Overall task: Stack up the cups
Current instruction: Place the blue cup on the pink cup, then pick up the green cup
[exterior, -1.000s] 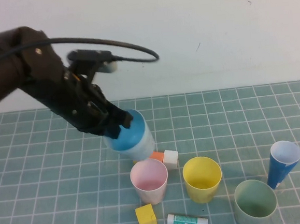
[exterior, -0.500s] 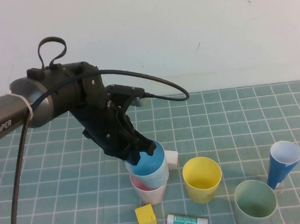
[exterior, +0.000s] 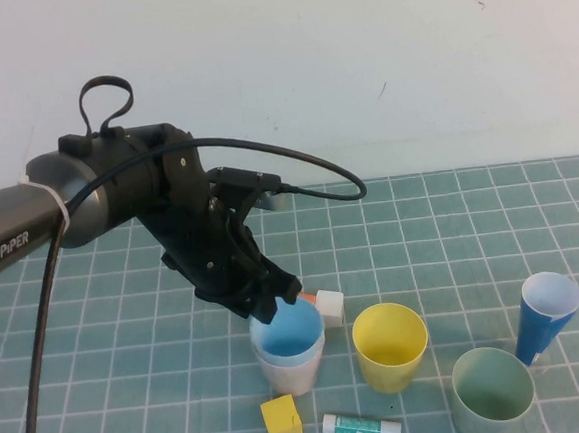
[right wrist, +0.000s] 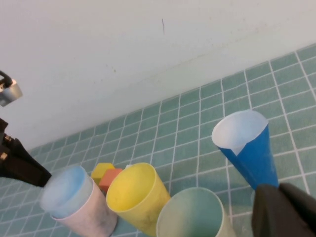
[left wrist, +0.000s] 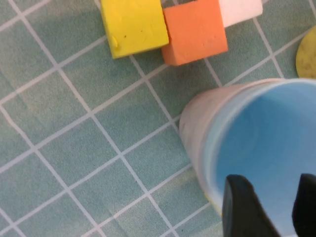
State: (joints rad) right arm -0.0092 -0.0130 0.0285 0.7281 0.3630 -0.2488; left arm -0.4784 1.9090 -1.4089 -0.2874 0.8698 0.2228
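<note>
The light blue cup (exterior: 288, 329) sits nested in the pink cup (exterior: 290, 375) at the front middle of the mat. My left gripper (exterior: 276, 296) hovers just over the blue cup's far rim, open; in the left wrist view its fingers (left wrist: 242, 210) stand apart over the blue cup (left wrist: 266, 133), with the pink cup (left wrist: 197, 128) around it. The yellow cup (exterior: 390, 344) stands to the right, the pale green cup (exterior: 494, 391) further right at the front. My right gripper (right wrist: 289, 210) is shut and empty beside the green cup (right wrist: 192, 215); it is outside the high view.
A tall dark-blue cup (exterior: 545, 315) leans at the right. A yellow block (exterior: 281, 420) and a glue stick (exterior: 361, 428) lie in front of the cups. A white block (exterior: 329, 304) and an orange block (left wrist: 195, 29) lie behind the stack.
My left gripper carried the blue cup down and right into the pink cup. The cup now sits deeper and the fingers have let go of it.
</note>
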